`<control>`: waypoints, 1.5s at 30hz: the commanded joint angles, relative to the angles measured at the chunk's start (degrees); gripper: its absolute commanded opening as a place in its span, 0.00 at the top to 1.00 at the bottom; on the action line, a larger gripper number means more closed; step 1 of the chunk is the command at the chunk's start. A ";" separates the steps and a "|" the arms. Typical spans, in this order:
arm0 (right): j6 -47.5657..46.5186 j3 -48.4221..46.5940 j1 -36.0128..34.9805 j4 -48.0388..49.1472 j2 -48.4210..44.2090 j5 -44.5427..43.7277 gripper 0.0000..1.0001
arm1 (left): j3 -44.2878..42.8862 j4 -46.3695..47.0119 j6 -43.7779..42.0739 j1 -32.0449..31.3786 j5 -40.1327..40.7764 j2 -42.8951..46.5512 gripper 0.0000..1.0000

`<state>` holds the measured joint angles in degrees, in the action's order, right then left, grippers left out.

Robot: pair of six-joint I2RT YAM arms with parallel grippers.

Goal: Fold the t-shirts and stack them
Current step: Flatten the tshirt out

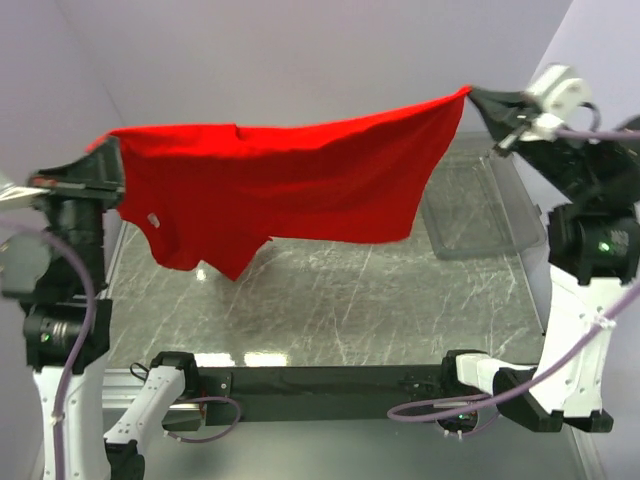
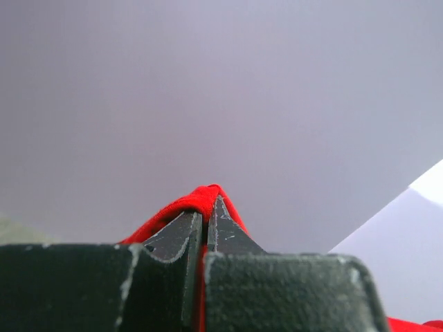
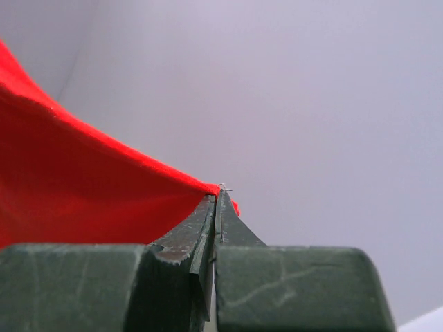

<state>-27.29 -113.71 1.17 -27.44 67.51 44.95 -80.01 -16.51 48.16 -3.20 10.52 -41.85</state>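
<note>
As left gripper (image 2: 208, 211), right gripper (image 3: 216, 200) pinch hanging t-shirt (image 1: 290, 185), far table (image 1: 330, 290) hidden.

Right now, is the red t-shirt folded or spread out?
Spread out, not folded: the t-shirt hangs stretched in the air between the left claw and right claw, each shut on one end.

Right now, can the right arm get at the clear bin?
Probably within reach, but not free: the right hand is shut on a corner of the red t-shirt, raised above the clear bin.
</note>
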 commanded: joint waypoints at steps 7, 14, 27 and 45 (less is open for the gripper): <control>18.76 -7.42 3.23 12.23 0.44 3.66 1.00 | -7.36 9.31 -1.15 -0.05 5.73 1.51 0.99; 14.99 11.12 3.23 14.60 -2.03 -0.90 1.00 | 0.36 5.61 0.88 -0.05 8.11 -2.00 0.99; 11.46 42.60 1.30 29.62 14.39 -11.89 1.00 | 26.56 17.81 10.72 3.11 1.70 -25.27 0.99; 15.23 12.30 -6.88 34.47 56.15 -40.62 1.00 | 1.44 29.34 15.38 5.05 -4.46 -75.39 0.99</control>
<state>-14.17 -95.64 -5.67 1.32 122.80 12.91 -73.45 10.09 62.26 1.43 6.17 -115.70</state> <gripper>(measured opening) 0.009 0.053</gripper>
